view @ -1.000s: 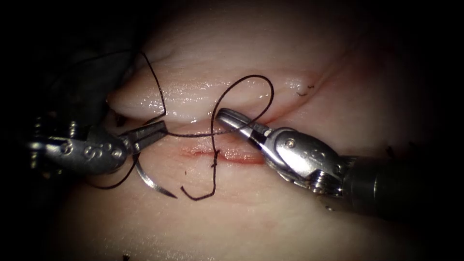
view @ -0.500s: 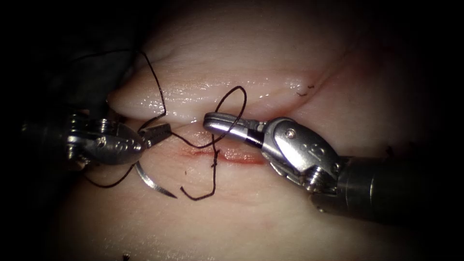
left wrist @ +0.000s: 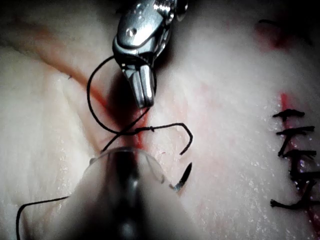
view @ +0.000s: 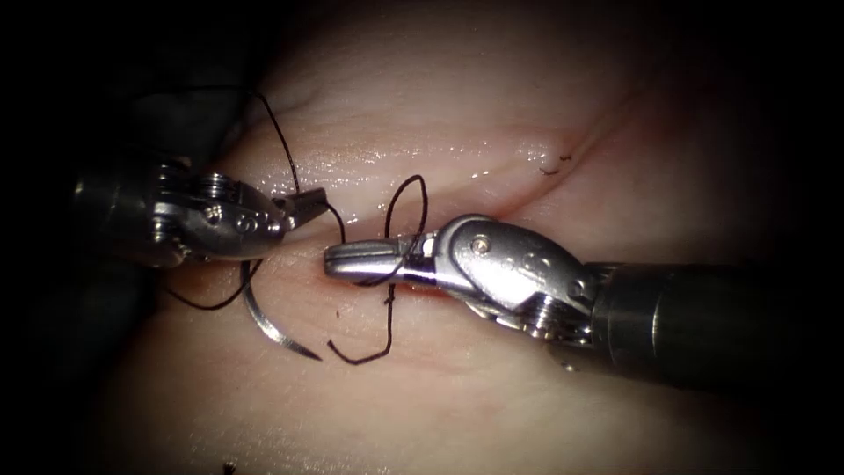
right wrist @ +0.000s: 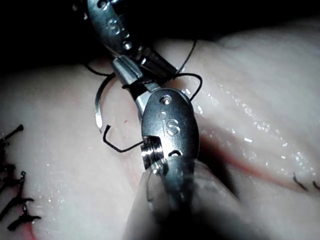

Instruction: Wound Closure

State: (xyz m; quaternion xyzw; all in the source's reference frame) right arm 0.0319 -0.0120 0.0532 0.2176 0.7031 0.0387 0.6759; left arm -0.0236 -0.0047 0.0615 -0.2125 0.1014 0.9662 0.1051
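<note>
My left tool [view: 312, 200] sits left of the cut [view: 422, 290], jaws shut on the dark thread [view: 409, 189]. The thread makes a small loop around the shut jaws of my right tool [view: 338, 261], which reaches in over the cut and holds nothing. The curved needle [view: 268, 327] lies free on the tissue [view: 457, 413] below the left tool, held by neither tool and not in the tissue. A short thread tail [view: 360, 356] hangs from the stitch in the cut. The left wrist view has the right tool [left wrist: 146, 95] inside the loop and the needle tip [left wrist: 182, 177].
Finished stitches with cut thread ends [left wrist: 295, 150] sit in a row on the tissue off to one side, with red fluid near them. A tiny cut end of thread [view: 554, 164] lies at the back right. Dark cloth [view: 176, 123] borders the tissue at the left.
The right tool has moved left over the cut and the thread loop has shrunk around its jaws. The left tool has risen and moved right with the thread. The needle has stayed put.
</note>
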